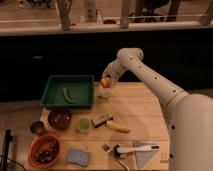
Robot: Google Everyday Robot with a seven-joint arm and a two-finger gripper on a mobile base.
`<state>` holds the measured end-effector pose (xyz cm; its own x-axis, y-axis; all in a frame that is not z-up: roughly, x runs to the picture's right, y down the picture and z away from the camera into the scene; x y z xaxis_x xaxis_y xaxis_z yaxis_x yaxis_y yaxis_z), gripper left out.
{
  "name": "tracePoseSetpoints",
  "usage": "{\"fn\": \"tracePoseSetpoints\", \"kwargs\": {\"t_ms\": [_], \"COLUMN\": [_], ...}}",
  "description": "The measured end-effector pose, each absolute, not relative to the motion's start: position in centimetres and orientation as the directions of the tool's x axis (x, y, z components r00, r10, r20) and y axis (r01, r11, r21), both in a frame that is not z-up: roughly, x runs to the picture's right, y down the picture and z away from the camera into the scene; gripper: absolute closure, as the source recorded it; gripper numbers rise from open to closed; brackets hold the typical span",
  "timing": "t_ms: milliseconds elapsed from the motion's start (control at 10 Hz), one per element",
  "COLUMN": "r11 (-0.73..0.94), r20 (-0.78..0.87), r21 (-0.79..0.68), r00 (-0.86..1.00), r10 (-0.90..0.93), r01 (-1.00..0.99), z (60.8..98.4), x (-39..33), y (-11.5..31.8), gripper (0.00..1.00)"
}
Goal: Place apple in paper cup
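Note:
The apple (104,82), small and orange-red, sits between the fingers of my gripper (105,81) at the far side of the wooden table (135,107). It hangs just above the mouth of the pale paper cup (103,93), which stands upright right of the green tray. My white arm (150,75) reaches in from the right. The gripper is shut on the apple.
A green tray (68,91) holds a curved green-yellow item (67,95). A dark bowl (59,118), light green cup (83,124), grey metal cup (37,128), orange bowl (44,150), banana (117,126), blue sponge (78,156) and a white tool (136,148) lie nearer the front.

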<state>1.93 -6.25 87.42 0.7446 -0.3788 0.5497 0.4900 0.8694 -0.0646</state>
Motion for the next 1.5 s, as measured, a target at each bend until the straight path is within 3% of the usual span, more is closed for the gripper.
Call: {"fn": "tracePoseSetpoints", "kwargs": {"t_ms": [400, 1500], "r11": [0.87, 0.866], "r20": [0.549, 0.572], "r21": [-0.082, -0.094], "r00": [0.751, 0.739], "r10": [-0.367, -0.356], "r01": [0.485, 0.49], "z": [87.6, 87.6], "x": [2.2, 3.5], "y": [-6.0, -6.1], "gripper": [0.21, 0.2]}}
